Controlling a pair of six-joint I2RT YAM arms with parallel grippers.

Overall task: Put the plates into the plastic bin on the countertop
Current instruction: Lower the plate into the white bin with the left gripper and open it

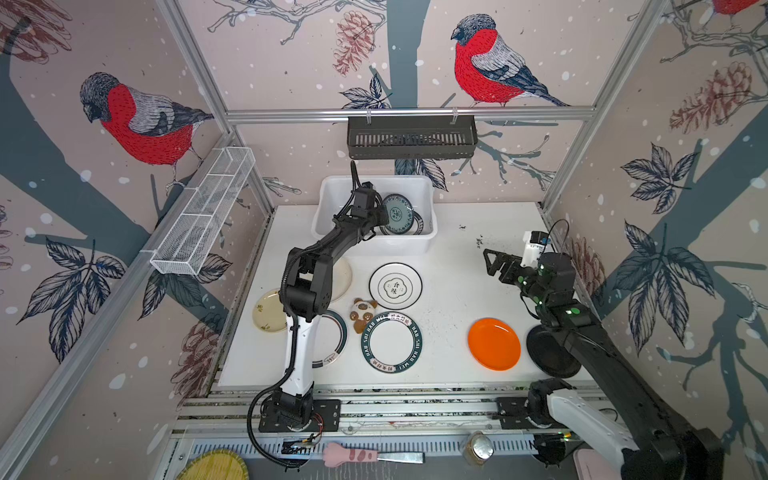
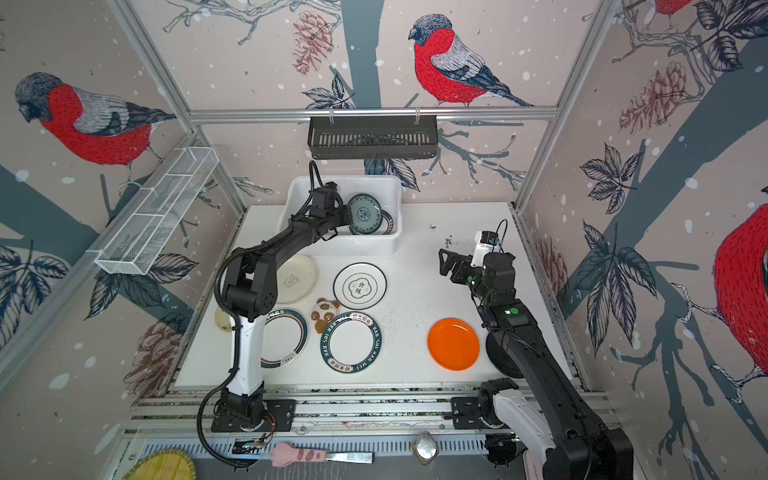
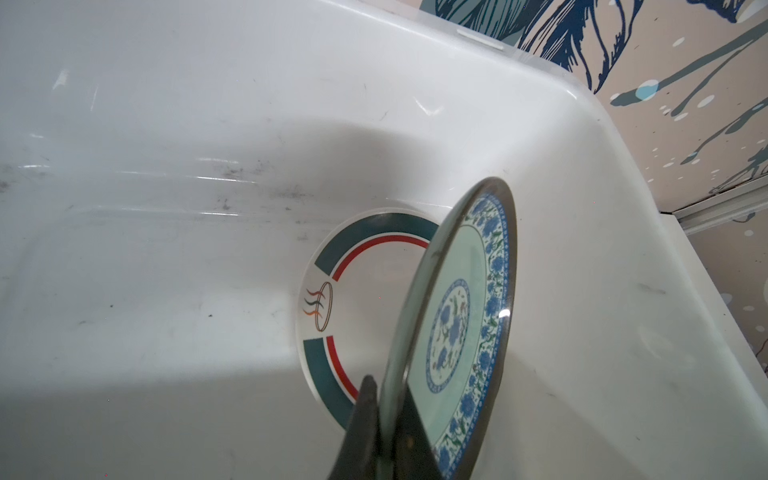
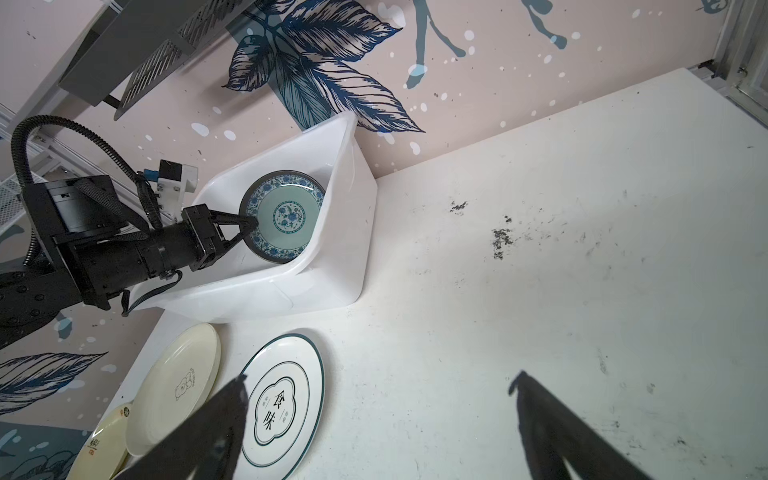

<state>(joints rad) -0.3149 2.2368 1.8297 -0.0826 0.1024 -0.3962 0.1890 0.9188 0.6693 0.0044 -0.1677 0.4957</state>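
Farthest in front of the white rectangular plastic bin (image 1: pixel 399 246), out past its right end on the speckled white countertop (image 1: pixel 449 270), lie a glossy round orange plate (image 1: pixel 493 344) and a round black plate (image 1: pixel 544 353) half hidden by the right arm. Level with them, in front of the bin's middle, sits a white plate with a dark green lettered rim (image 1: pixel 391 341). A second green-rimmed white plate (image 1: pixel 334 338) and a small cream plate (image 1: pixel 268 311) lie toward the bin's left end, under the left arm.

Closer to the bin are a brown-and-white panda toy (image 1: pixel 363 313), a white plate with a thin dark rim and characters (image 1: pixel 395 286) and a large cream plate (image 2: pixel 296 279).

Right of the bin, the right gripper (image 1: pixel 490 262) hovers over the countertop, jaws spread wide and holding nothing.

Inside the bin, the left gripper (image 4: pixel 249 224) pinches the rim of a blue-green floral plate (image 1: pixel 398 214), which is tilted on edge. A white plate with green and red rim bands (image 3: pixel 365 291) lies flat on the bin's floor.
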